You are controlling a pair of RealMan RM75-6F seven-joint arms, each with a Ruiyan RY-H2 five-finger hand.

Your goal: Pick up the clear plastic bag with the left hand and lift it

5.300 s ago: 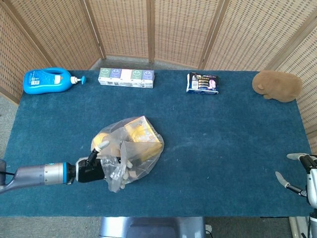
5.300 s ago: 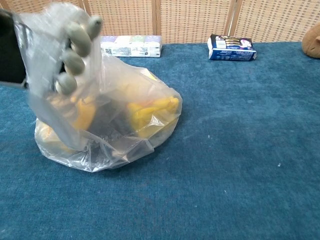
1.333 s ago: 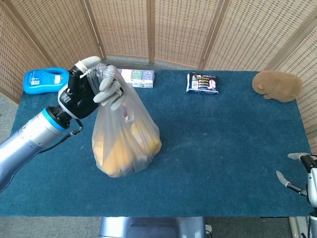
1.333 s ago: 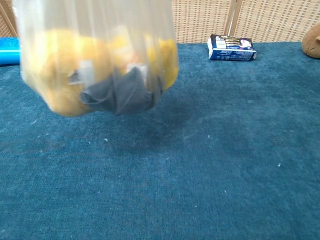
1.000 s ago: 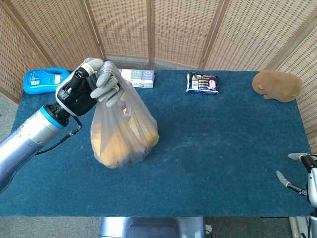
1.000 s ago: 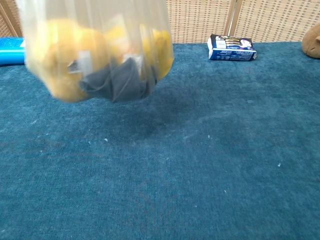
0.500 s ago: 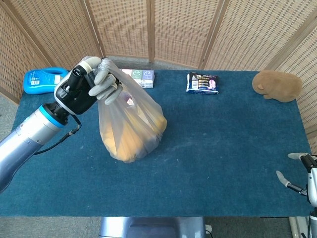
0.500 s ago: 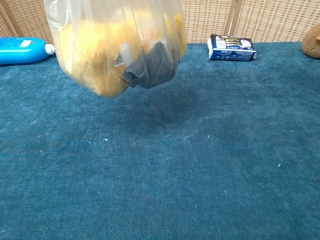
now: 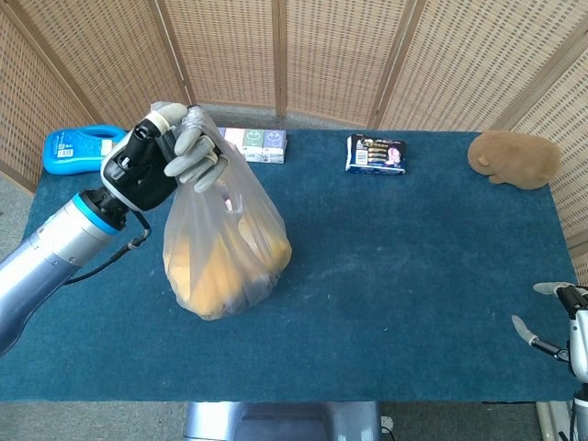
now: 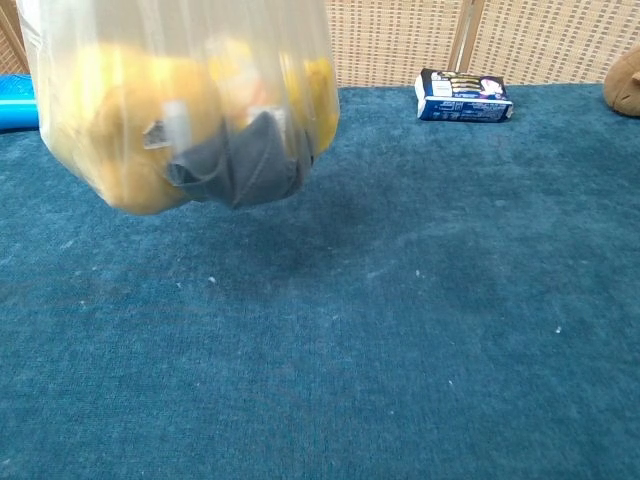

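Bag (image 9: 225,253) hanging below left hand (image 9: 175,158), airborne

No print could be read on anything: the labels on the blue bottle (image 9: 83,150), the row of small boxes (image 9: 250,141) and the dark packet (image 9: 377,154) were all too small and blurred to make out.

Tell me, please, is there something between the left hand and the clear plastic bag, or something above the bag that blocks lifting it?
Nothing visible. The left hand already grips the gathered top of the clear plastic bag, and the chest view shows the bag hanging above the table. No object appears above it.
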